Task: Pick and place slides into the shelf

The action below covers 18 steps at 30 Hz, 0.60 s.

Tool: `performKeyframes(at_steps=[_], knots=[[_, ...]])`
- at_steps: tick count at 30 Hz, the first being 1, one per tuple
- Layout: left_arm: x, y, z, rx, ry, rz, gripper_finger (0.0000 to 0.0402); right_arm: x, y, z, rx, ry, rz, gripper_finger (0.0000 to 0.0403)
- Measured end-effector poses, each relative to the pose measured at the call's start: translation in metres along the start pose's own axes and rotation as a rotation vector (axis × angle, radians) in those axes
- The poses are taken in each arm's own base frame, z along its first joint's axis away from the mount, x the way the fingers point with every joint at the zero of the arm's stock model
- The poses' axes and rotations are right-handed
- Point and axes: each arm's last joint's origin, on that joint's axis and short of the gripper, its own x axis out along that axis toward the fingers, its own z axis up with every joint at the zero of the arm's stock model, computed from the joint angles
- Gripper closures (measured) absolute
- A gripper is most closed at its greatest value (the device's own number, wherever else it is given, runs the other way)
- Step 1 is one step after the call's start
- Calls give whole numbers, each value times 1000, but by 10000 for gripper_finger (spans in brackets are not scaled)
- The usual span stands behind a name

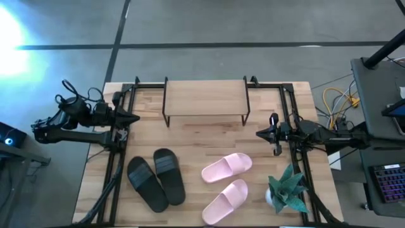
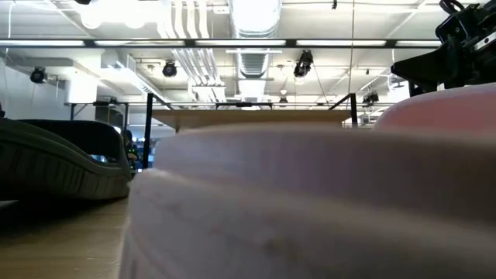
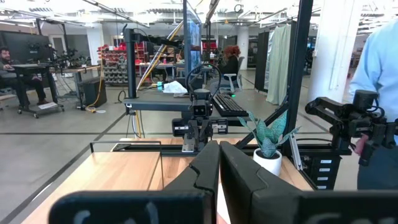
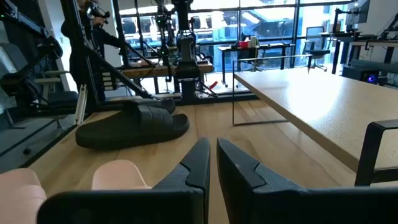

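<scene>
Both grippers, left and right, are pinched together (holding nothing). A closed approach would shove the slides instead of grasping them, far from the shelf.

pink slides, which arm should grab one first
Right, probably. The right gripper hovers just beside the pink slides, while the left gripper sits across the table, nearer the black slides.

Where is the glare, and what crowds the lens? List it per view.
High view: strong glare washes the floor at the upper-left corner. Low view: a pink slide fills most of the frame, with bright ceiling lamps above the shelf. Right wrist view: bright windows backlight the room.
</scene>
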Motion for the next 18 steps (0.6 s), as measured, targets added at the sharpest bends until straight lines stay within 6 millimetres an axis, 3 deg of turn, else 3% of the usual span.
performKeyframes(at_steps=[9, 18], knots=[[0, 0, 0, 0, 0, 0, 402, 0, 0, 0, 6, -1, 0, 380], [0, 0, 0, 0, 0, 0, 402, 0, 0, 4, 141, -36, 5, 380]])
